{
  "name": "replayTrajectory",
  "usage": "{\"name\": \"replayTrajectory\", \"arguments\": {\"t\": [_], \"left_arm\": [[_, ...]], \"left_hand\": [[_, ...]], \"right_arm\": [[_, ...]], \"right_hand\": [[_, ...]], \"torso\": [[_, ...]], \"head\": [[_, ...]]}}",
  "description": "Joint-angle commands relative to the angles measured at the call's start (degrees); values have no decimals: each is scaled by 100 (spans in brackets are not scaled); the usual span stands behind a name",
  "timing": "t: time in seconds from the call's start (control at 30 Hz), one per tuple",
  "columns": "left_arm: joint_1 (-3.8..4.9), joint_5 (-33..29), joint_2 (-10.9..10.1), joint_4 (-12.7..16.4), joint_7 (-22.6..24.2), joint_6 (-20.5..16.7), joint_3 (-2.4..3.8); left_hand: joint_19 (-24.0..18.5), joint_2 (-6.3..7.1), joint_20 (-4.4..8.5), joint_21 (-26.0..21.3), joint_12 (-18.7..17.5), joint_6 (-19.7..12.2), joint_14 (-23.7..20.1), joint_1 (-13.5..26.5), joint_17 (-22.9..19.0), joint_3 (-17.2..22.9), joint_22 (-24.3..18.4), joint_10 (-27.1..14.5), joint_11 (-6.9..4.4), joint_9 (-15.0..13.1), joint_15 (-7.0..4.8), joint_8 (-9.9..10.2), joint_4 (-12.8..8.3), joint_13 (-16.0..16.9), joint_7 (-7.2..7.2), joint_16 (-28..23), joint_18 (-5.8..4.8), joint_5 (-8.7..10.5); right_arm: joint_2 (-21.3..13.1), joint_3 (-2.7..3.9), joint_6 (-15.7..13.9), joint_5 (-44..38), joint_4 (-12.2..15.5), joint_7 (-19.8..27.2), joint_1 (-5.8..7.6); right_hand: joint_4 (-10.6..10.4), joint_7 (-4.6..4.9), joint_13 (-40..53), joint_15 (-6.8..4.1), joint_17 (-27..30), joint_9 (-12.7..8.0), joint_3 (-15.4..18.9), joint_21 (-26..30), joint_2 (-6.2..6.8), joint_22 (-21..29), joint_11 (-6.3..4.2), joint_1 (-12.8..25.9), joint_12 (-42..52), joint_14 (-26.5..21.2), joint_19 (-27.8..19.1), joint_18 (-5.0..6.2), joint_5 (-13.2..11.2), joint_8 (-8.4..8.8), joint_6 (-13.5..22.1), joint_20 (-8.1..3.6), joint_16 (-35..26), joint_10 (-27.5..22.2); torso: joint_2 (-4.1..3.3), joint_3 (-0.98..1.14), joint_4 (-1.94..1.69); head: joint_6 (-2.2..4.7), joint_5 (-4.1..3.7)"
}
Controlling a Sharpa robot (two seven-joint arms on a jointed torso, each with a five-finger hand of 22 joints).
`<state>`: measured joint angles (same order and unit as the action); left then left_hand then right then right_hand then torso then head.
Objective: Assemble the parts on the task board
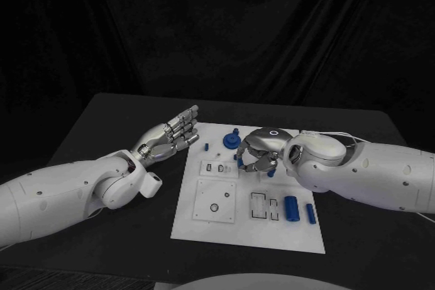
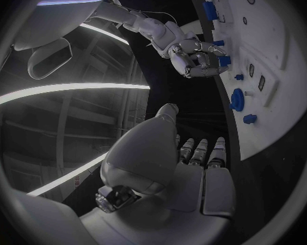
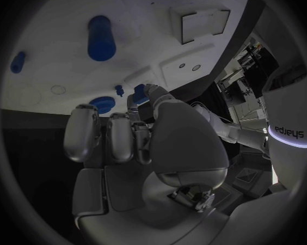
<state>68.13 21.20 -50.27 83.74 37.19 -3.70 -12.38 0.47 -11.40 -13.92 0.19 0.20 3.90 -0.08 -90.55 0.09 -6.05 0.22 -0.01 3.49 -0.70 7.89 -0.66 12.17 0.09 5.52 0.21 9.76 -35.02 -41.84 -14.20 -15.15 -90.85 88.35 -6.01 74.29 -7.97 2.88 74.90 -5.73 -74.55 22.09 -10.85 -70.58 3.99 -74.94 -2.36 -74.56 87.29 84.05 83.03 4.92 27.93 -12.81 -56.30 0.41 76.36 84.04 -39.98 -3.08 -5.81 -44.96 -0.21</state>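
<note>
White rounded arms dotted with dark screws end in silver hands (image 1: 172, 138).

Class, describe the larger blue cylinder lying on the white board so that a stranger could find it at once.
Start at the white task board in the middle of the black table. Go to its near right part, beside the outlined rectangular slots. There two blue cylinders lie side by side: the larger blue cylinder is the thicker one nearer the slots, while the slim cylinder lies towards the board's right edge.

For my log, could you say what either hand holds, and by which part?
The silver right hand pinches a small blue plastic part in its fingertips; the grip spot is hidden. The left hand holds nothing.
</note>
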Motion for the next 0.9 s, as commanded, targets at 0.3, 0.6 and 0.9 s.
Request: {"name": "replayTrajectory", "arguments": {"t": [0.3,0.6,0.9], "left_arm": [[-14,-2,28,-3,68,90,5],[-17,-2,28,-7,56,102,5],[-19,-2,39,-10,53,111,5]], "left_hand": [[-5,-43,-43,11,-20,-19,8,-35,-9,31,4,1,45,-3,33,-5,-16,-9,-41,-21,38,-24],[-5,-43,-43,11,-20,-19,8,-35,-9,31,4,1,45,-3,33,-5,-16,-9,-41,-21,38,-24],[-5,-43,-43,11,-20,-19,8,-35,-9,31,4,1,45,-3,33,-5,-16,-9,-41,-21,38,-24]], "right_arm": [[264,3,125,-227,-268,-193,-98],[356,4,160,-232,-347,-197,-114],[397,4,245,-232,-381,-218,-131]], "right_hand": [[26,31,1225,-10,16,357,-38,11,-37,-968,4,-7,34,370,46,-105,19,7,-2,10,11,445],[50,65,1211,15,29,381,-72,17,-33,-976,33,14,22,364,45,-105,-21,64,85,31,12,436],[93,174,1183,84,91,343,-114,108,27,-965,117,164,1,340,17,-88,-595,383,467,101,3,413]], "torso": [[-6,10,-6],[-2,10,5],[3,8,14]], "head": [[-51,-7],[-42,-6],[-66,15]]}}
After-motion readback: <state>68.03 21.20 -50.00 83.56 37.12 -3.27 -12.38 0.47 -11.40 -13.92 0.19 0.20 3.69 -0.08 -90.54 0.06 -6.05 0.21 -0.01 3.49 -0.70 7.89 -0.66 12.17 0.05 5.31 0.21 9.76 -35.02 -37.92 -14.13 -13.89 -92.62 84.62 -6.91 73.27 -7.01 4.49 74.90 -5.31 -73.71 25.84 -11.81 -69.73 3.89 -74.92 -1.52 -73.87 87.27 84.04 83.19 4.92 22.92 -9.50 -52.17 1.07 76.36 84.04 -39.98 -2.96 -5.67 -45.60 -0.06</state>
